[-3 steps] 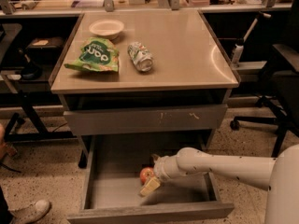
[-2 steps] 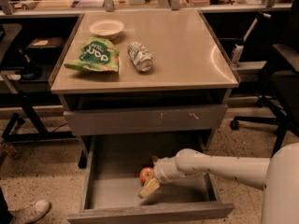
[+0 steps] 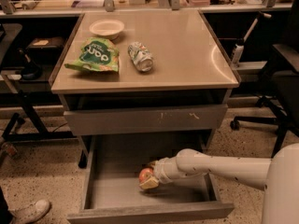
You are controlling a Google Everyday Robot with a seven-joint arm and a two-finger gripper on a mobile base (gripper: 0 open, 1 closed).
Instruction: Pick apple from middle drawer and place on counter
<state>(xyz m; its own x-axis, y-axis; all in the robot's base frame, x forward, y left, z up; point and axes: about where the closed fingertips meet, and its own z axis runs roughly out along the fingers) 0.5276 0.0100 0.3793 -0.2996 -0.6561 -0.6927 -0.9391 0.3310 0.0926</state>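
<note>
The middle drawer (image 3: 112, 171) stands pulled out below the cabinet, its grey floor bare. The apple (image 3: 145, 174), small and red-orange, sits inside it near the middle. My gripper (image 3: 148, 178) reaches in from the right on a white arm, and its fingers (image 3: 150, 183) close around the apple, one pale fingertip showing below it. The apple is at or just above the drawer floor. The counter (image 3: 187, 50) is the glossy beige top of the cabinet above.
On the counter lie a white bowl (image 3: 107, 28), a green chip bag (image 3: 95, 55) and a crushed can (image 3: 140, 56). A scuffed drawer front (image 3: 145, 119) is above the open drawer. A black office chair (image 3: 280, 83) stands right. A shoe (image 3: 29, 211) is at lower left.
The gripper and the apple have barely moved inside the drawer; the arm has shifted very slightly to the left.
</note>
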